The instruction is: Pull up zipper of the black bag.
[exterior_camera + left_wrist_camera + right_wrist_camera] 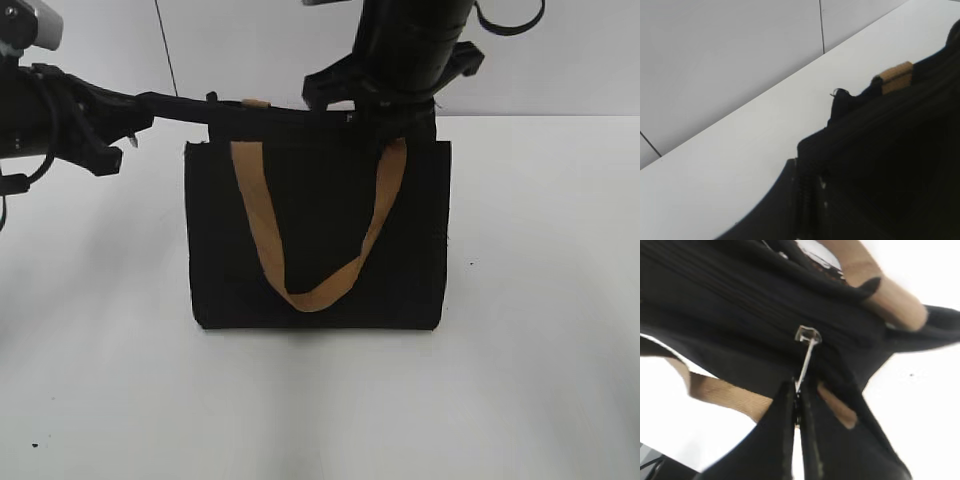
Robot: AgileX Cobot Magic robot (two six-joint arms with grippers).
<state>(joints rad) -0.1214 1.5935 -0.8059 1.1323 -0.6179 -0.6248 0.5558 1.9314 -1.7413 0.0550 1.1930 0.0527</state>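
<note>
The black bag [320,240] stands upright mid-table, a tan strap handle [310,285] hanging down its front. My left gripper [205,108] is shut on the bag's top left edge; in the left wrist view the jaws [810,200] press dark fabric of the bag [890,150]. My right gripper [395,110] sits over the bag's top right. In the right wrist view its jaws [799,390] are shut on the silver pull tab of the zipper [807,347], whose slider sits on the black track of the bag [715,295].
White table [540,380] all round the bag, white wall behind. A second tan strap end [896,77] shows at the bag's top rim. Tan strap [720,392] runs under the right jaws.
</note>
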